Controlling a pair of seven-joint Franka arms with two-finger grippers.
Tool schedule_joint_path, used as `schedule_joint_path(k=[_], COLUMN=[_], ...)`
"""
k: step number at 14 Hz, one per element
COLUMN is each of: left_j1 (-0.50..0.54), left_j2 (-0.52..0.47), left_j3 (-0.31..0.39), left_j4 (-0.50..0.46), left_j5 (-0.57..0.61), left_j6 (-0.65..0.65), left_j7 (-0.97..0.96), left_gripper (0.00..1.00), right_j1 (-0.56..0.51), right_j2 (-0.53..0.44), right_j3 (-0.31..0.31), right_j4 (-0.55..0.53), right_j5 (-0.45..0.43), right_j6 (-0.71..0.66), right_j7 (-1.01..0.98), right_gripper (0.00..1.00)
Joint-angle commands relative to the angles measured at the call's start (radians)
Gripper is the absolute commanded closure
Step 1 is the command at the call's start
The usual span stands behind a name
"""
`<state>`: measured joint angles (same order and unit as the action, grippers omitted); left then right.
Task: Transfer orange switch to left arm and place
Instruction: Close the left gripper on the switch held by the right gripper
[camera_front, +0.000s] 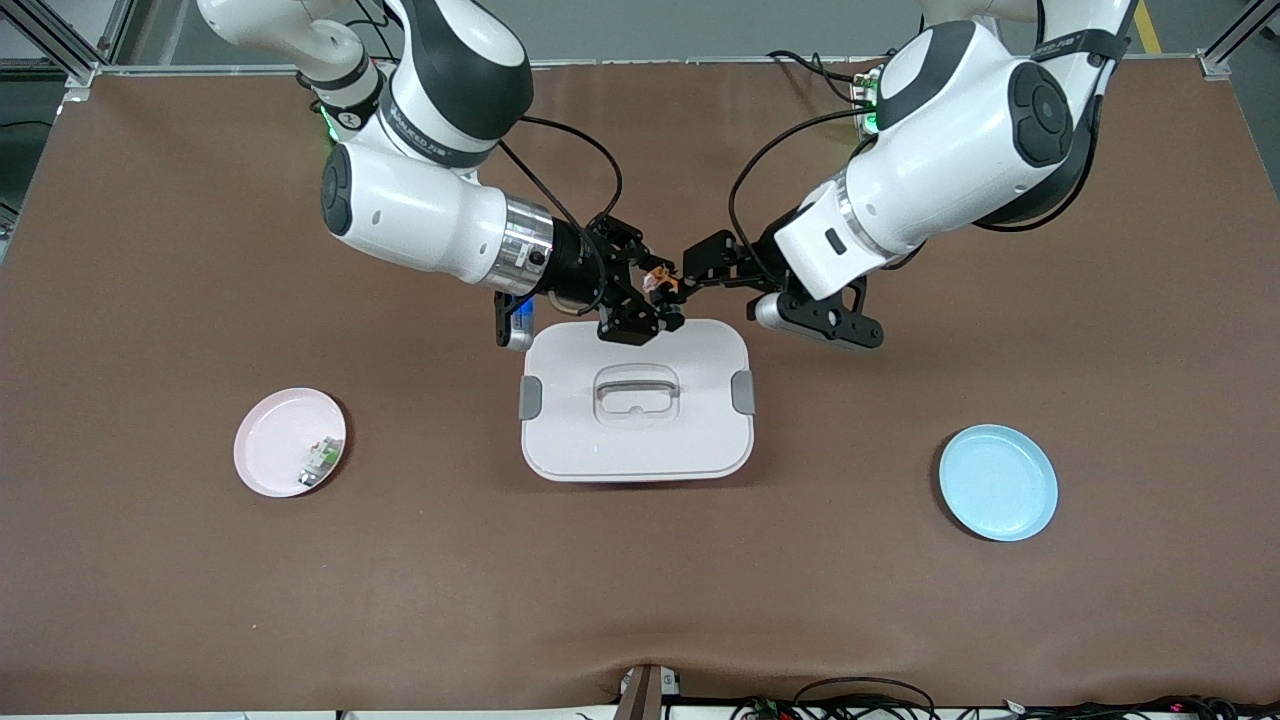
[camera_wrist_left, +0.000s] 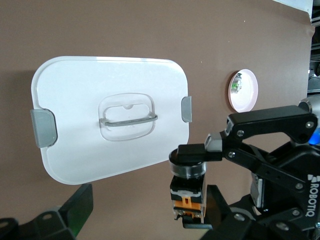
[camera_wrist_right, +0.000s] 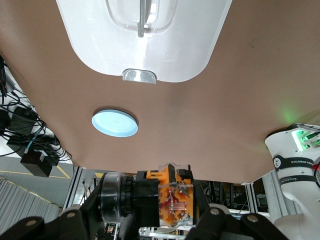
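Note:
The orange switch (camera_front: 660, 283) is up in the air over the box's edge nearest the robots' bases. My right gripper (camera_front: 648, 298) is shut on it; the right wrist view shows the switch (camera_wrist_right: 165, 200) clamped between its fingers. My left gripper (camera_front: 690, 275) faces it, open. In the left wrist view the switch (camera_wrist_left: 189, 187) hangs between my left gripper's (camera_wrist_left: 145, 210) spread fingers, close beside one finger (camera_wrist_left: 216, 204). The white box (camera_front: 640, 445) with a grey handle and side latches lies mid-table, below both grippers.
A pink plate (camera_front: 268, 440) holding a small green-and-white component (camera_front: 320, 460) sits toward the right arm's end. A blue plate (camera_front: 998, 482) lies toward the left arm's end. Brown cloth covers the table.

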<state>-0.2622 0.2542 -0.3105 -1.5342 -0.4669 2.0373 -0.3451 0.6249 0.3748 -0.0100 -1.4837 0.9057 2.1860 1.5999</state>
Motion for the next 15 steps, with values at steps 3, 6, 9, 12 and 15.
schedule_joint_path(k=[3,6,9,12,15], left_j1=[0.0,-0.002,-0.008,-0.022,-0.038], left_j2=[-0.036,-0.027,-0.013,-0.007,-0.001], left_j3=[-0.025,-0.025,-0.027,-0.027,-0.027], left_j4=[-0.049,-0.049,-0.05,-0.052,-0.066], left_j5=[-0.022,-0.024,-0.054,-0.059,-0.059], left_j6=[0.015,0.047,0.095,0.116,0.15], left_j7=[-0.014,-0.014,-0.014,-0.017,-0.026], left_gripper=[0.13,0.13,0.16,0.19,0.21], right_j1=[0.01,0.01,0.012,0.012,0.01], right_j2=[0.012,0.012,0.012,0.012,0.012], right_j3=[-0.008,-0.008,-0.008,-0.008,-0.008], right_j4=[0.028,0.026,0.026,0.026,0.026], right_j5=[-0.016,-0.016,-0.017,-0.021,-0.022], right_j6=[-0.008,-0.008,-0.008,-0.008,-0.009], right_j7=[0.028,0.028,0.028,0.028,0.028], right_gripper=[0.79,0.79,0.79,0.79,0.79])
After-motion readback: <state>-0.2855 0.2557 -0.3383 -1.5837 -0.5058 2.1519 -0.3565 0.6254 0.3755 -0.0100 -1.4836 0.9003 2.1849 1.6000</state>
